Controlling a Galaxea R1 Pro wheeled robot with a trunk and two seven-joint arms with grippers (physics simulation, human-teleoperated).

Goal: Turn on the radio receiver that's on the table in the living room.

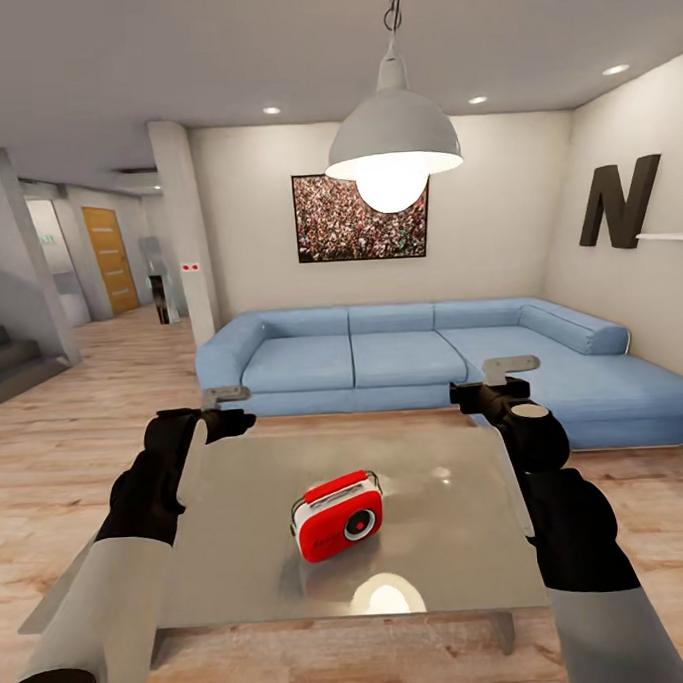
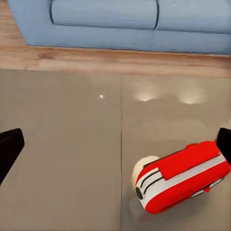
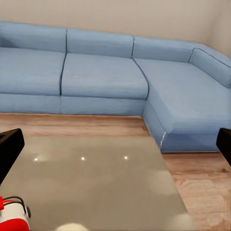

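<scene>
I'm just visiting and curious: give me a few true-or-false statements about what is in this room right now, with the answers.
1. The small red and white radio stands on the glossy grey low table. True.
2. The left gripper is holding the radio. False: it hovers over the table's far edge, apart from the radio, jaws open.
3. A blue L-shaped sofa sits behind the table. True.
4. The white pendant lamp is off. False: its bulb glows.
5. The right gripper is shut on the radio's handle. False: it is open, empty, above the table's far right corner.
</scene>
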